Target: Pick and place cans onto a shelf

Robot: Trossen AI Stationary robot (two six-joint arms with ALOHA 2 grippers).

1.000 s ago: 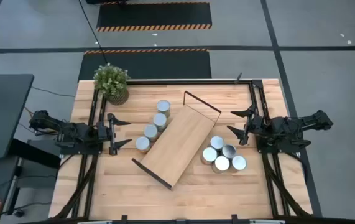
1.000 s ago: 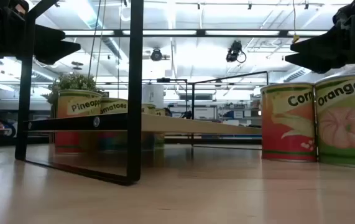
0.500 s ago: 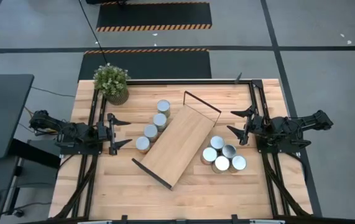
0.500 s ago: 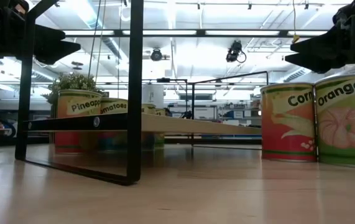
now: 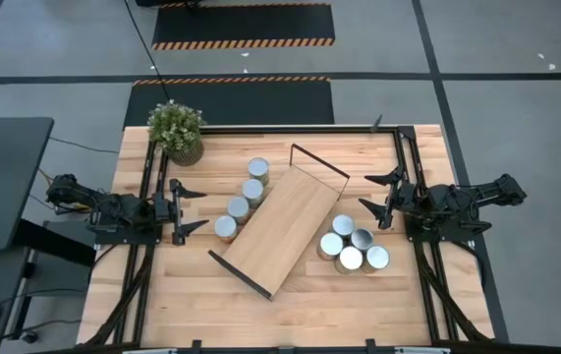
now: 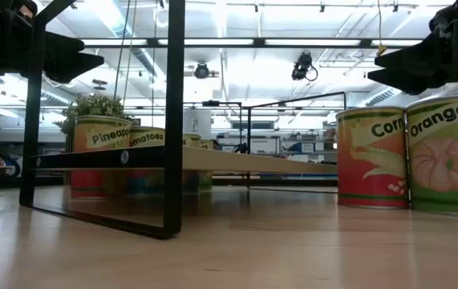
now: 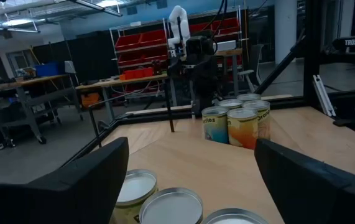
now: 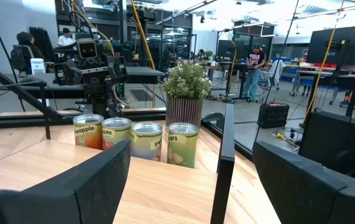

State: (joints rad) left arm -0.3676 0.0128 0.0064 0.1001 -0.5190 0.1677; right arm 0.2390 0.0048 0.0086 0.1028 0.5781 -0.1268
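Cans (image 5: 244, 198), shelf (image 5: 280, 232) and both arms sit unmoved since earlier.

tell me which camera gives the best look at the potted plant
The high view: the potted plant sits unobstructed at the table's far left corner. The right wrist view shows it upright behind the row of cans. The low view barely catches its leaves; the left wrist view misses it.

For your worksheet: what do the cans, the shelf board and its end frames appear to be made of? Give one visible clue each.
Cans: likely metal, shiny silver tops, printed paper-like labels.
Shelf board: light wood, matte, faint grain.
End frames: probably black-coated metal, thin rigid bars.
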